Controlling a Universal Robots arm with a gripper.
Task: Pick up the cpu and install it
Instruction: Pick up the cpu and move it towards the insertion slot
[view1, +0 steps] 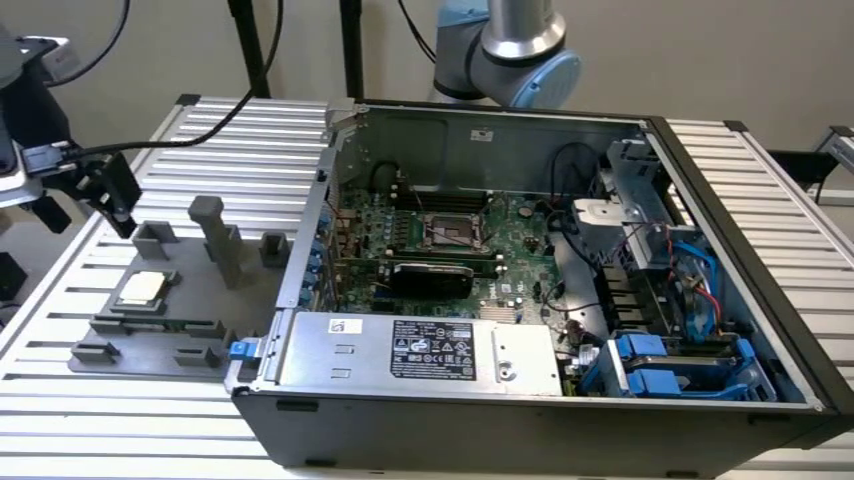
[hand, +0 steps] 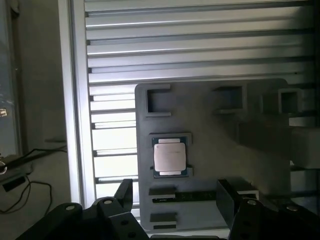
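Open from above over the cpu, low in its recess on the grey fixture plate. Hemmed on the computer case side by a tall post and a shorter block, both higher than the chip. Wide-spread gripper hanging over the plate, free air between. Inside the case, open drop to the socket. Cables and drive cage crowding the exterior view's right.

cpu flat on grey fixture; jaws apart, nearby
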